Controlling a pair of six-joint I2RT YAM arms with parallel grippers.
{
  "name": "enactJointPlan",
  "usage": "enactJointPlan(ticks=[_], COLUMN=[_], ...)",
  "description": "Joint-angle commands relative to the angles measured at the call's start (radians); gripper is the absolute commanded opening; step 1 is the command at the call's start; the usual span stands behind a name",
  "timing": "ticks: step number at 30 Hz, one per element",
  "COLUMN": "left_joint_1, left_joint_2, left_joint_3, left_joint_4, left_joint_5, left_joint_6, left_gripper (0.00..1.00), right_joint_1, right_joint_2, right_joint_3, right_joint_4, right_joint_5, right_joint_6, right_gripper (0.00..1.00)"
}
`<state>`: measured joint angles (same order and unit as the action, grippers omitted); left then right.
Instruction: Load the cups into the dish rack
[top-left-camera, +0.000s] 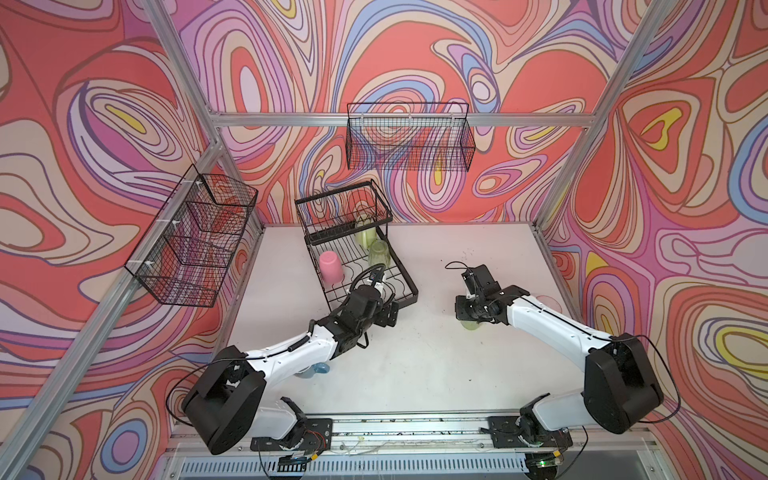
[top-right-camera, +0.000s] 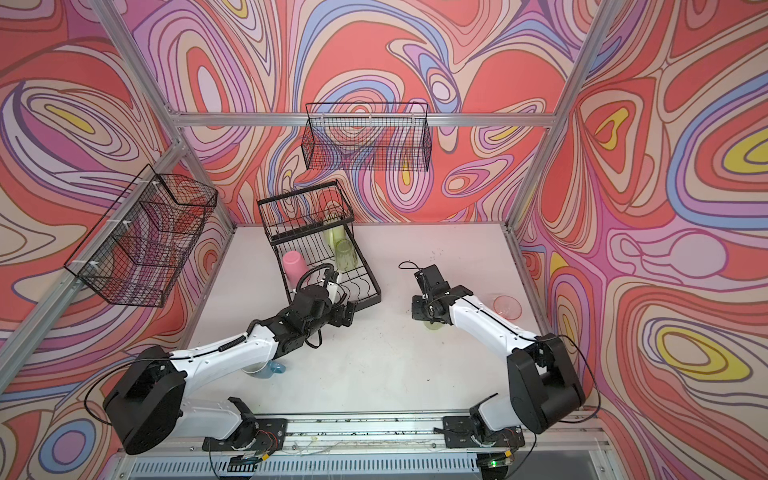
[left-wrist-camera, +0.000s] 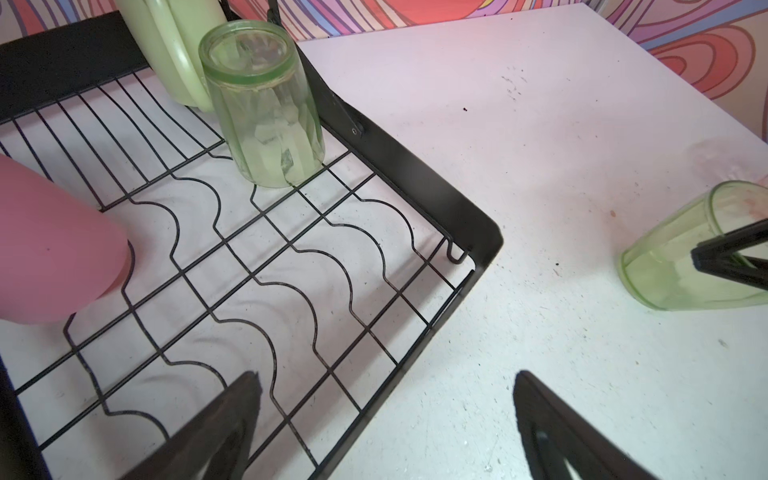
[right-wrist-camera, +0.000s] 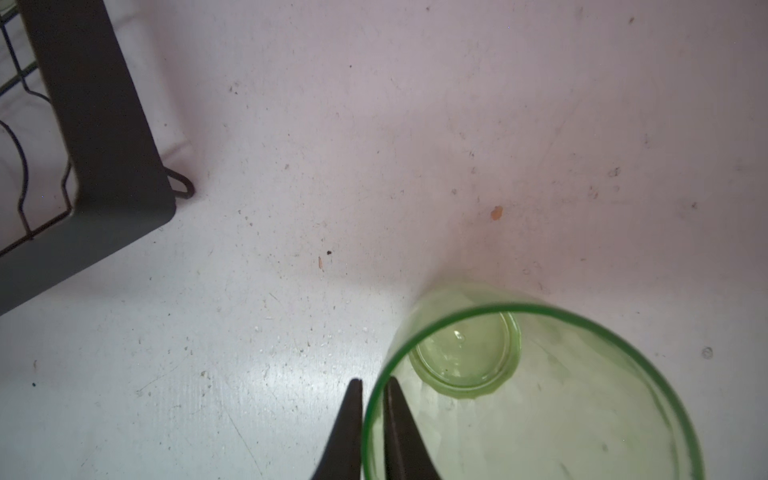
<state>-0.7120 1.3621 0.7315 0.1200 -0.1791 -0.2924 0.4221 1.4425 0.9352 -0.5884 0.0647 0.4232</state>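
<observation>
Right wrist view, the grip: the right gripper (right-wrist-camera: 373, 386) has its jaws pinched narrow on the rim wall of the held green tumbler (right-wrist-camera: 536, 399), one finger inside and one outside.
Held tumbler: clear green, upright, mouth up, long axis vertical. Whether its base rests on the white counter (right-wrist-camera: 291, 166) or just clears it cannot be told.
Front of counter: in a top view, the blue handled mug (top-left-camera: 316, 370) sits half hidden under the left arm, not yet racked.
Left jaws: the left gripper (left-wrist-camera: 386, 415) is spread wide and empty, over the dish rack (left-wrist-camera: 419, 166) at the corner nearest the right arm.
Key relation: the rack lies left of and slightly beyond the held tumbler, apart from it. The right arm has the cup; the left arm is nearer the rack.
Behind right arm: a clear pink tumbler (top-right-camera: 506, 308) stands on the counter.
Rack's lower tray: an opaque pink tumbler (top-left-camera: 331, 268) and a racked green tumbler (top-left-camera: 379, 254) stand mouth down, with a pale yellow-green mug (top-left-camera: 365, 235) behind.
Writing: none readable.
</observation>
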Motion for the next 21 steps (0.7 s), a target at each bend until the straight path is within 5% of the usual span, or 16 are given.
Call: enactJointPlan(ticks=[1, 21], left_joint_1=[-0.017, -0.062], left_joint_2=[-0.025, -0.119], left_joint_3=[0.052, 0.025], left_joint_4=[-0.1, -0.212], left_joint_5=[-0.041, 0.027], left_joint_6=[-0.06, -0.45], left_gripper=[0.97, 0.96], right_joint_1=[0.003, 0.014], right_joint_2=[-0.013, -0.251], right_joint_3=[-0.005, 0.004], right_joint_4=[0.011, 0.07], right_joint_5=[0.031, -0.08], right_joint_6=[-0.011, -0.023], right_gripper=[0.05, 0.0])
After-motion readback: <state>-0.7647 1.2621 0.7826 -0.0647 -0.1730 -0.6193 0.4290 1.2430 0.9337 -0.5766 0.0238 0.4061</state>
